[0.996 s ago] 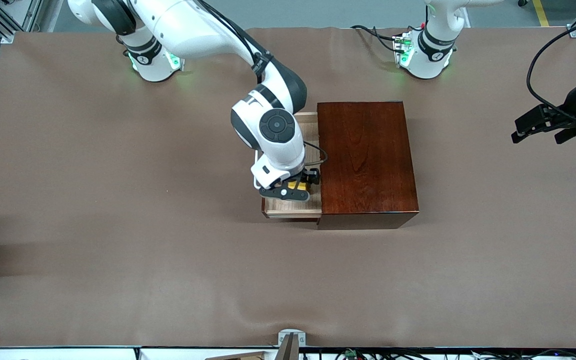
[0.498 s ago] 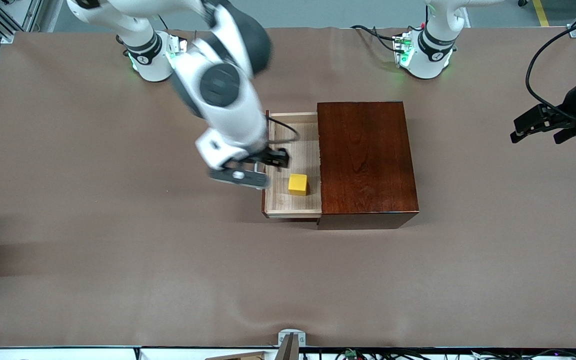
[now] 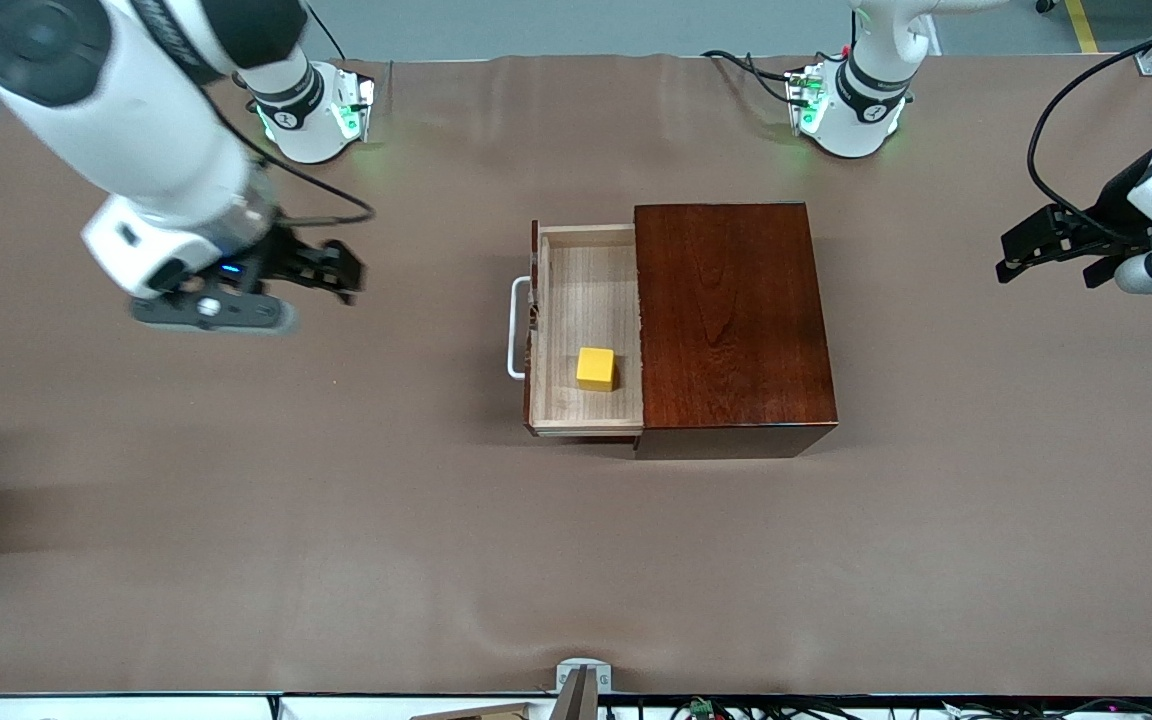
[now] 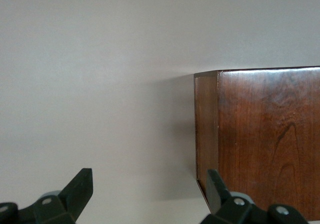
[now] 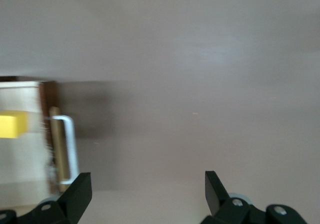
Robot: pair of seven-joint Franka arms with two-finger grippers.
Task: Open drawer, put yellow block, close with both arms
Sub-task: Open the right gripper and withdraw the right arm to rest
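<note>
Drawer (image 3: 588,330) pulled out of the wooden box (image 3: 731,320) toward the right arm's end of the worktop (image 3: 576,560), white handle (image 3: 515,328) showing. Yellow block (image 3: 595,368) resting inside, in the corner nearer the front camera, beside the box. Right gripper (image 3: 281,285) up over bare worktop well apart from the drawer, jaws wide, empty. Left gripper (image 3: 1061,245) hanging over the worktop's edge at the left arm's end, jaws spread, holding nothing.

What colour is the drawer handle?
White; the handle shows best in the front view.
</note>
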